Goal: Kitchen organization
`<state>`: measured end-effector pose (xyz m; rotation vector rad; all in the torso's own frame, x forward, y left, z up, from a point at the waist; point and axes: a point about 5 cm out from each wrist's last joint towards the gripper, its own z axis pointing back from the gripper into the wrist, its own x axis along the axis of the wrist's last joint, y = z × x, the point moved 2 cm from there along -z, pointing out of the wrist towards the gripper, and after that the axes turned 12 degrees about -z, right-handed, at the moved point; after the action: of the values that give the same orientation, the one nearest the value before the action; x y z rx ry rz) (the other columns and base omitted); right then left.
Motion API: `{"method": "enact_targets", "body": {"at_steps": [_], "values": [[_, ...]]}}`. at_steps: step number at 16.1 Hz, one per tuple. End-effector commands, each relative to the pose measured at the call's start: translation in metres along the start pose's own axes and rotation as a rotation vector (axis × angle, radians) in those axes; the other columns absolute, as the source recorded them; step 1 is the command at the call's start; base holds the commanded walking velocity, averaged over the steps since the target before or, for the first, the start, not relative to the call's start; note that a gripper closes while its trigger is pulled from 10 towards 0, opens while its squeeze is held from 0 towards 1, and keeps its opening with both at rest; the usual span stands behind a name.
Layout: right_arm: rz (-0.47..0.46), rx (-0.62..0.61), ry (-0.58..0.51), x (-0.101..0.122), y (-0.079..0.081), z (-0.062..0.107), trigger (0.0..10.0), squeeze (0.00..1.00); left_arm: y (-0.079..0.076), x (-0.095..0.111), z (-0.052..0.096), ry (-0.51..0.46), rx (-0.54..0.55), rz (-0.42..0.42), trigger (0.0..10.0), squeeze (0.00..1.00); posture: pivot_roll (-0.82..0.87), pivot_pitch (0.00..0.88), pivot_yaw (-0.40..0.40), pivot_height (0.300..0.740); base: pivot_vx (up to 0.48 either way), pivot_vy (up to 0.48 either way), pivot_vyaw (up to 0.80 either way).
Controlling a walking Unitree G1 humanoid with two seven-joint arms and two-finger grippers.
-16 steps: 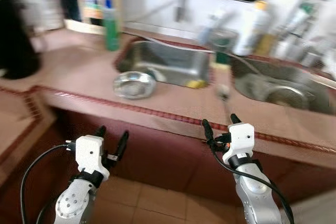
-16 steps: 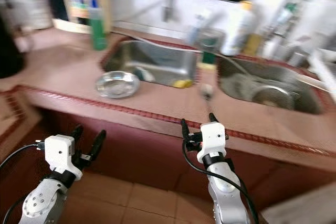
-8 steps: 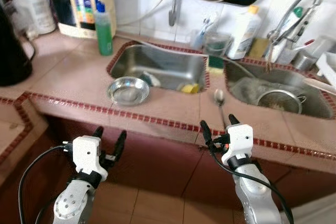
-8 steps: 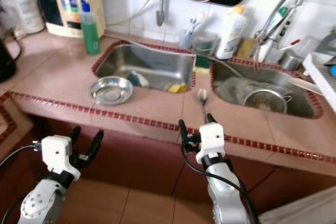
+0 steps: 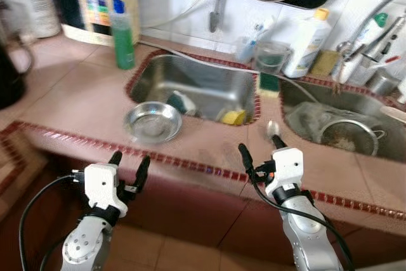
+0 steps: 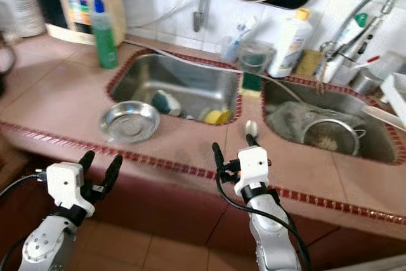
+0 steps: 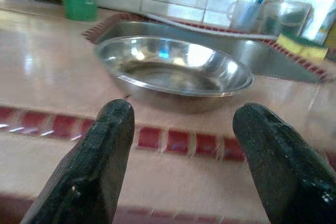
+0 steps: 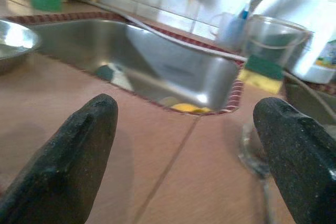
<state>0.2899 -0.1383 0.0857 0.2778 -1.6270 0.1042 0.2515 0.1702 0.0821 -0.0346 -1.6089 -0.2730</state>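
left arm: silver, rising from the lower left, forearm angled up and slightly inward, black cable looping off the wrist
left wrist: white housing, roughly upright
left gripper [image 5: 129, 164]: fingers spread in a V, tips pointing up and forward, nothing between them
left fingers [image 7: 100, 163]: both black pads visible in wrist view, wide gap
right arm: silver, rising from the lower right, forearm leaning toward centre, black cable along it
right wrist: white housing, tilted slightly left
right gripper [image 5: 260, 147]: fingers spread apart, pointing up and forward, empty
right fingers [image 8: 71, 166]: both tips well inside the frame in wrist view, wide gap
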Motion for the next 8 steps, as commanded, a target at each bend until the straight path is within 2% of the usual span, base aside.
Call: {"method": "enact_targets", "body": {"at_steps": [1,3,5,6,8], "values": [[0.0,0.005,-0.008,0.003,-0.001,-0.002,10.0,0.0,-0.001,0.003,0.0,-0.014,-0.006,0.008,10.0,0.0,0.01,0.0,-0.094,0.74,0.277,0.0,0.0],[0.002,0.016,-0.008,0.003,0.0,-0.002,10.0,0.0,0.004,0.009,0.004,-0.036,-0.001,-0.021,10.0,0.0,0.02,0.0,-0.101,0.74,0.0,0.0,0.0],[0.007,0.019,-0.009,0.003,-0.001,-0.002,10.0,0.0,0.022,0.023,0.007,-0.071,0.016,-0.055,10.0,0.0,0.02,0.0,-0.1,0.74,0.0,0.0,0.0],[0.009,0.021,-0.009,0.003,-0.003,-0.003,10.0,0.0,0.038,0.033,0.007,-0.089,0.027,-0.104,10.0,0.0,0.03,0.0,-0.102,0.74,0.0,0.0,0.0],[0.007,0.022,-0.007,0.003,-0.002,-0.003,10.0,0.0,0.042,0.04,0.005,-0.11,0.014,-0.117,10.0,0.0,0.04,0.0,-0.103,0.74,0.0,0.0,0.0]]}}
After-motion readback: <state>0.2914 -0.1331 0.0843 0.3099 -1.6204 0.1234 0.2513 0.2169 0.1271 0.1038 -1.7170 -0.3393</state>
